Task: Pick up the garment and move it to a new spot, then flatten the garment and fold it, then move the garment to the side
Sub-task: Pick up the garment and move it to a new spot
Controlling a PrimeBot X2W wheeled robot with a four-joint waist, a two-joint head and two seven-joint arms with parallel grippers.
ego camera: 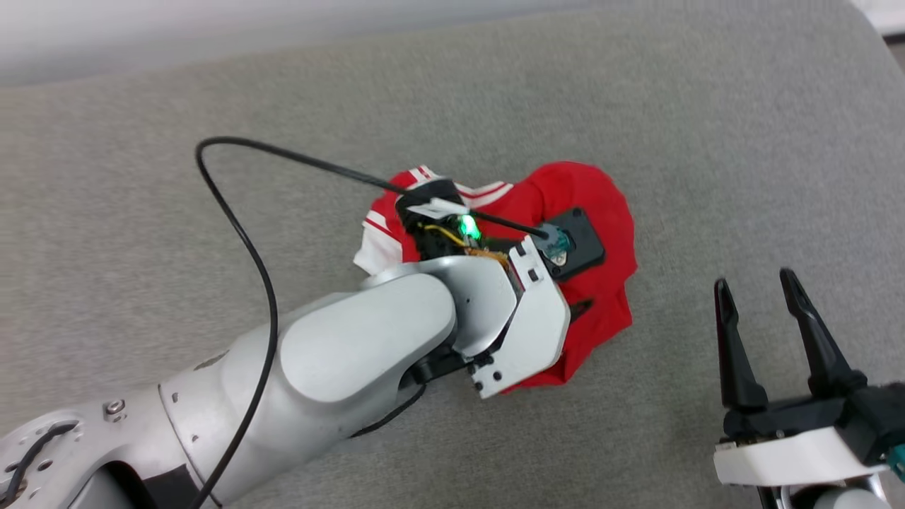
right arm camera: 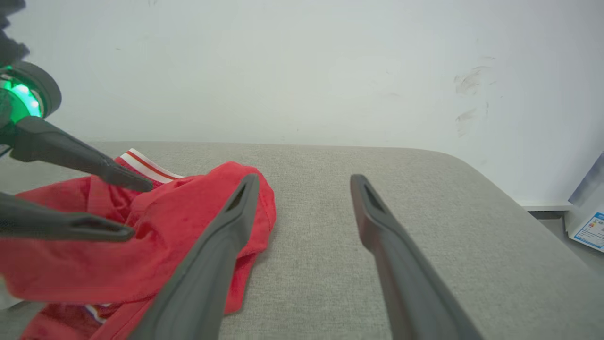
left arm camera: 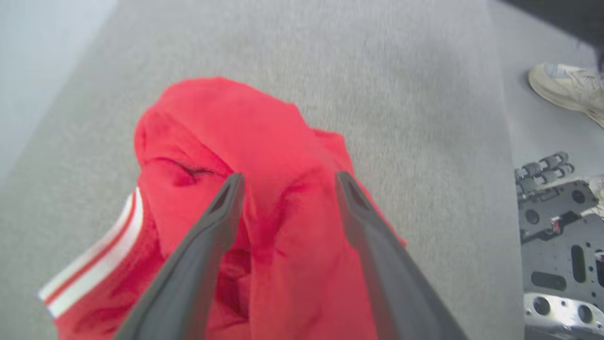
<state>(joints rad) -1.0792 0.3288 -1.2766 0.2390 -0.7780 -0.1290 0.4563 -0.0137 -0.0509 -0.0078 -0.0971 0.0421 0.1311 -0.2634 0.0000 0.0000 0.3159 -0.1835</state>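
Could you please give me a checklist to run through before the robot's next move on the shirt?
1. Left gripper jaws open, gripping nothing: ok.
2. Right gripper jaws open, beside the shirt: ok.
3. Shirt lying flat: not ok, it is bunched up.
4. Shirt wholly on the pad: ok.
5. Which face is up: cannot tell.
6. Person's shoe clear of the pad: ok.
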